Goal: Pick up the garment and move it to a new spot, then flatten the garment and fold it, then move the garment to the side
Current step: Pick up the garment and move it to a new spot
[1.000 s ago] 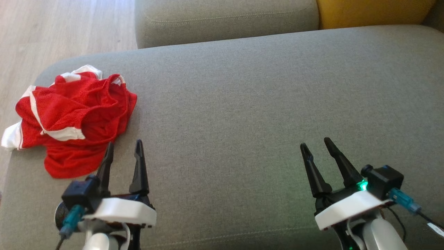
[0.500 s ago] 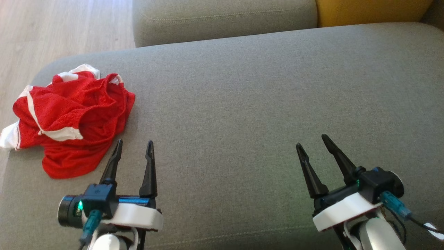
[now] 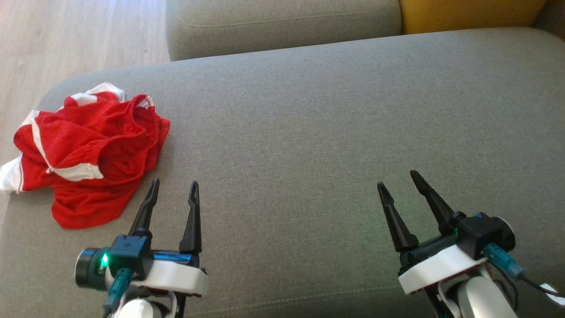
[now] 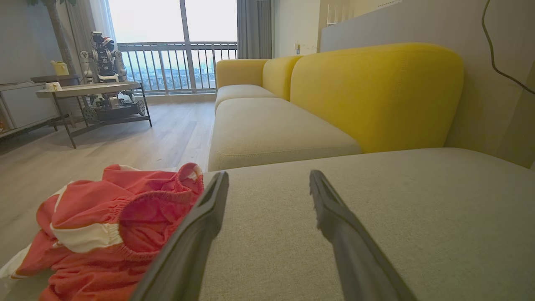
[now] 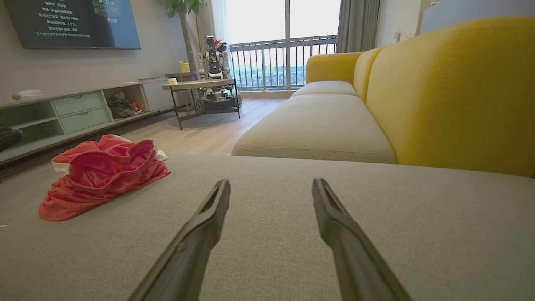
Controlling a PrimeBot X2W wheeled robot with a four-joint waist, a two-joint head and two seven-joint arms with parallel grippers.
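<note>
Garment (image 3: 88, 150), red with white trim, lies crumpled at the left end of the grey seat cushion (image 3: 309, 110). I see my left tool (image 3: 175, 183) released, fingers spread, at the cushion's near-left just beside the cloth, and my right tool (image 3: 397, 179) equally released at its near-right, holding nothing.

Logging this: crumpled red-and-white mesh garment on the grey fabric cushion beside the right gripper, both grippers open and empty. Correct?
Not quite. The head view shows the crumpled red-and-white mesh garment beside the left gripper, not the right gripper. The rest holds: it lies on the grey fabric cushion, both grippers open and empty.
</note>
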